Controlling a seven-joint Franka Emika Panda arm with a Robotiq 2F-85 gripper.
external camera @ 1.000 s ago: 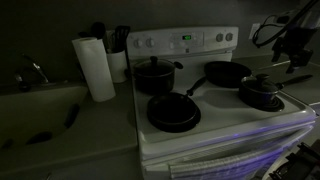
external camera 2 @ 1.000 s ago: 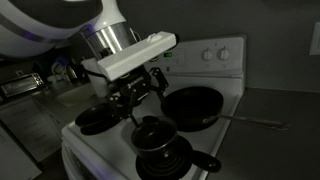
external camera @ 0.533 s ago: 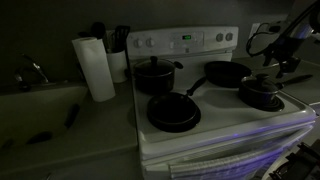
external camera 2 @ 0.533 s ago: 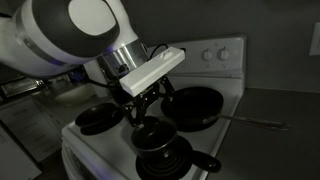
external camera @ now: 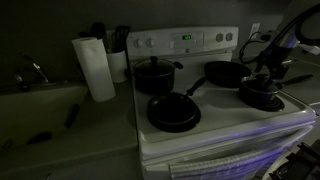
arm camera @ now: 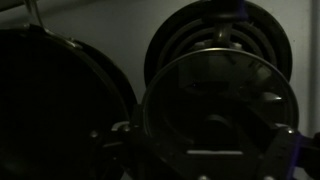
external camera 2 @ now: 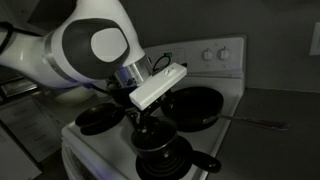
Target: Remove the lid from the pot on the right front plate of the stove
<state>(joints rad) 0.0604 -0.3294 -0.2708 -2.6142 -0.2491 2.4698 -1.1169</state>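
**Gripper low over the lidded pot**

The lid [arm camera: 220, 105] sits on the pot [external camera: 262, 97] at the right edge of the stove [external camera: 225, 126]. The gripper [external camera 2: 148, 120] hangs right over it; it is open and holds nothing. A frying pan [external camera 2: 192, 107] crowds just behind.

lid [arm camera: 220, 105] cropped below, jaws dimly visible — dark

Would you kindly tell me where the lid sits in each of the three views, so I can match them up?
In an exterior view: the lid is far right, on the pot, under the claw.
In an exterior view: lid lower centre, beneath the claw.
Wrist view: the large pale-rimmed disc at centre right.
Shared landmark: the knobbed back panel, in both exterior views; the wrist view misses it.
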